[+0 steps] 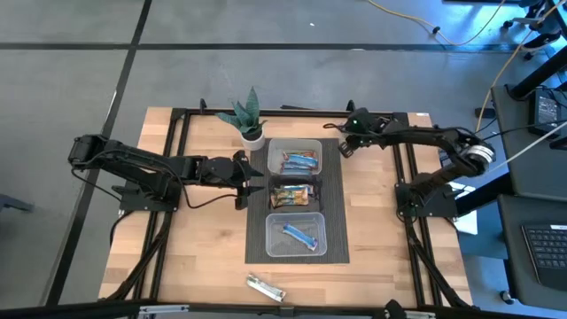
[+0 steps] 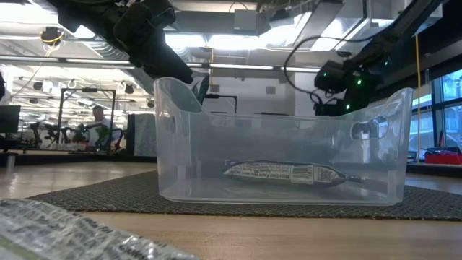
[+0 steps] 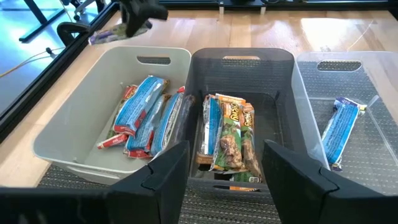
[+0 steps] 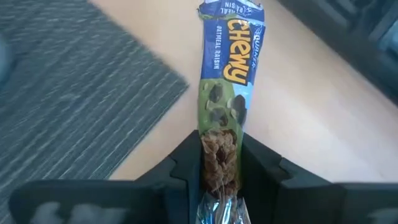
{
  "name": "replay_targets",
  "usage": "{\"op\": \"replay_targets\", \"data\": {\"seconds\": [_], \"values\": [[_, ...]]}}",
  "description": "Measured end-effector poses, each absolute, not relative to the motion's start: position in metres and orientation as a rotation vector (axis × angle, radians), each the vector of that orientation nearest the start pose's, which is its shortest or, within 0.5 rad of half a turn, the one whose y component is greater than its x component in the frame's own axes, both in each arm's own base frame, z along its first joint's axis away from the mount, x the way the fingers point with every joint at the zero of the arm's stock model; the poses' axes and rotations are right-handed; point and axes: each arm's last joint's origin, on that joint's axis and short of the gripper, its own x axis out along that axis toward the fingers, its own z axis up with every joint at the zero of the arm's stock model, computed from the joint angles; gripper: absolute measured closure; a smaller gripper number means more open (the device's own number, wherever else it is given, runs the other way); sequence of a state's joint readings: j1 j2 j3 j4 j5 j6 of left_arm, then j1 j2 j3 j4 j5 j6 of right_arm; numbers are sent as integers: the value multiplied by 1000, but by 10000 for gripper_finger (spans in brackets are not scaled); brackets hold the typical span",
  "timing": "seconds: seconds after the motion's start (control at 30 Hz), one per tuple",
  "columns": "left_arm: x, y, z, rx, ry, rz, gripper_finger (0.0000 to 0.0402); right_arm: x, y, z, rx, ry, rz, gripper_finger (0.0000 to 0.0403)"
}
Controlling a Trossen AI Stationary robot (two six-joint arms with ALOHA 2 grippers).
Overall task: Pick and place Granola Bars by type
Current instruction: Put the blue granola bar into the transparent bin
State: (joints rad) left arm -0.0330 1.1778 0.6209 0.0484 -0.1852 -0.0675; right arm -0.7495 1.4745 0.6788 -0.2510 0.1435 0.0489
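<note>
While three bins sit in a row on a dark mat (image 1: pixel 330 204), the right gripper (image 4: pixel 219 180) has its fingers pressed on one Chewy granola bar (image 4: pixel 225 93) above the bare wood beside the mat's far corner.

The far bin (image 3: pixel 74 118) holds about four blue-and-red bars (image 3: pixel 144 115); the exact count is hard to tell because they overlap. The middle bin (image 3: pixel 242 62) holds about three green-and-brown bars (image 3: pixel 231 134). The near, clear bin (image 3: pixel 311 74) holds one blue bar (image 3: pixel 341 127). One silver-wrapped bar (image 1: pixel 265 287) lies on the table near its front edge. The left gripper (image 3: pixel 225 171) hovers beside the middle bin, fingers apart, holding nothing. A small potted plant (image 1: pixel 249 120) stands by the far bin.
</note>
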Motion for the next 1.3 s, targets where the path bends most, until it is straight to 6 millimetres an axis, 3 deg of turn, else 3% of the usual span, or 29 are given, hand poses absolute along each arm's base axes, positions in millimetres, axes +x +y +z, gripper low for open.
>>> {"op": "replay_targets", "data": {"seconds": [0.1, 0.23, 0.47, 0.67, 0.97, 1.3], "values": [[243, -3, 222, -10, 500, 166, 209, 185, -169, 163, 382, 973, -755, 309], [243, -3, 222, -11, 500, 166, 209, 194, -144, 182, 432, 886, -479, 309], [243, -3, 222, -90, 493, 182, 208, 219, -76, 216, 456, 719, -26, 313], [243, -3, 222, -154, 488, 197, 210, 237, -11, 234, 342, 602, 140, 314], [243, -7, 222, -301, 496, 100, 209, 250, 67, 221, 228, 583, 168, 314], [246, -24, 229, -151, 432, -79, 208, 268, 96, 182, 165, 674, 112, 314]]}}
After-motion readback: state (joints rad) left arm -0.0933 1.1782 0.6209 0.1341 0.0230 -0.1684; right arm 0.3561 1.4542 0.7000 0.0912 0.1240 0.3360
